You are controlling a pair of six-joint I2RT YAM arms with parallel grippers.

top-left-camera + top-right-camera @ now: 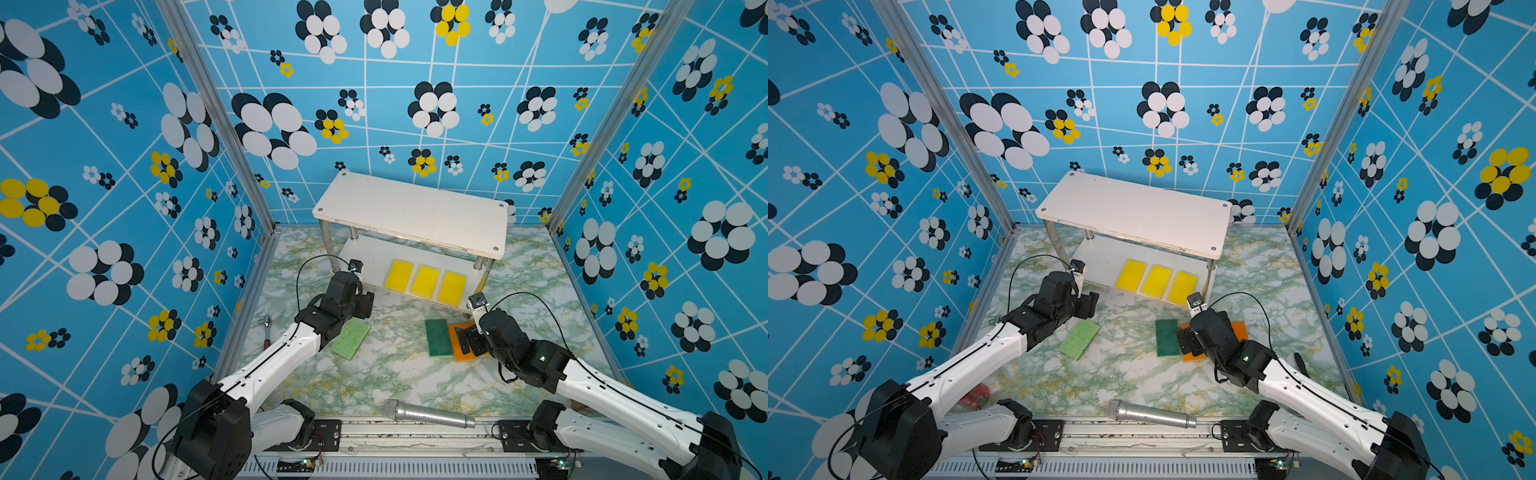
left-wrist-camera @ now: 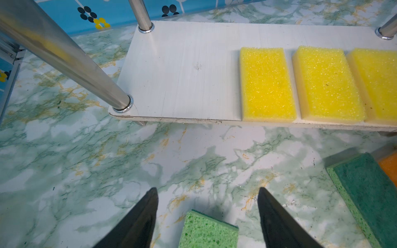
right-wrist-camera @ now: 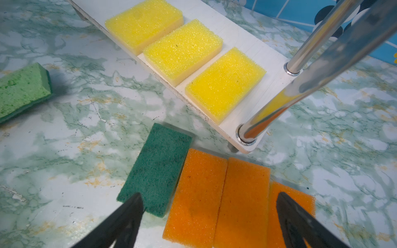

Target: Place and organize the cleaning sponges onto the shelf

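Observation:
The shelf stands at the back, with three yellow sponges in a row on its lower board. On the table lie a green sponge, pale side up, a dark green sponge, and three orange sponges side by side next to it. My left gripper is open and hovers over the pale green sponge's end, its fingers clear of both sides. My right gripper is open wide above the orange sponges, one fingertip over the dark green sponge's corner.
A silver microphone lies near the table's front edge. A ratchet wrench lies by the left wall, and a small red object shows under the left arm. The shelf's metal posts stand close to both grippers. Patterned walls enclose three sides.

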